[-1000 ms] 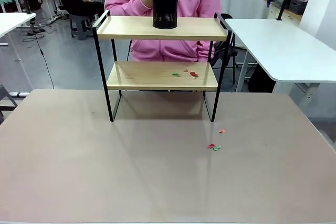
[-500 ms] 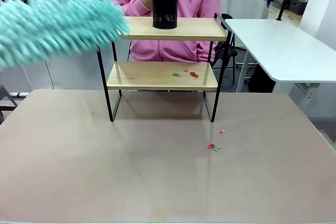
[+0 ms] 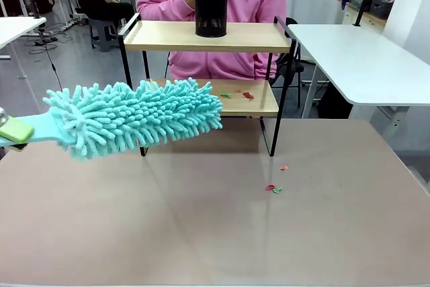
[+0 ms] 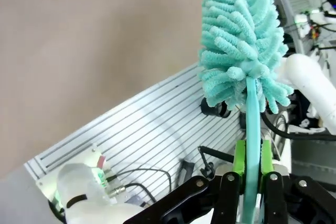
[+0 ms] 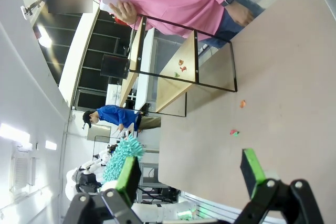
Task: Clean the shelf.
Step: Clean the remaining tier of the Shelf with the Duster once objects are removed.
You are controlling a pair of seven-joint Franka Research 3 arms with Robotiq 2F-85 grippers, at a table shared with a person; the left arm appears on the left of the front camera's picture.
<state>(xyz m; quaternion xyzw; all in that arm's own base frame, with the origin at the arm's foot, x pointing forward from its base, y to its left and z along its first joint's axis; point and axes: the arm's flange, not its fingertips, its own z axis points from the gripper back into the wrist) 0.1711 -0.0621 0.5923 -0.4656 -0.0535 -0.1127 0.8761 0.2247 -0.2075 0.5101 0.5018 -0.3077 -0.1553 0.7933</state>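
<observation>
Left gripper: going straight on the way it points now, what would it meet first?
Probably the shelf, at its lower board, touched by the duster that the left gripper holds; depth is unclear.

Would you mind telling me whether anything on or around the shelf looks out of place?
Yes: small red and green scraps lie on the shelf's lower board, toward its right end, and more bits are scattered on the table in front. The black cup on top stands upright.
</observation>
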